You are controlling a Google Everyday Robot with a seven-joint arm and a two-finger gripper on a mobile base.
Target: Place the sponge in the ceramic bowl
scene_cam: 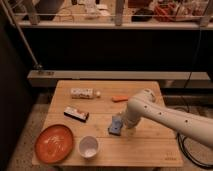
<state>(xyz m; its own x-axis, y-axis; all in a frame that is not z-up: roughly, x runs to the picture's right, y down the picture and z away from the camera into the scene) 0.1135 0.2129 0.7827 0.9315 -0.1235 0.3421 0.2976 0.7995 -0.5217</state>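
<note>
The blue sponge (115, 126) lies on the wooden table (150, 146), near its middle. My gripper (125, 122) is at the end of the white arm that reaches in from the right. It hangs right at the sponge's right edge, open, and the arm hides part of it. The sponge rests on the table. The orange-red ceramic bowl (54, 143) sits at the table's front left corner with nothing in it, well to the left of the gripper.
A small white cup (88, 146) stands between the bowl and the sponge. A dark and white packet (76, 113) lies left of centre. A pale boxy item (82, 93) and an orange stick-like item (119, 98) lie towards the back. Cables trail on the floor at the right.
</note>
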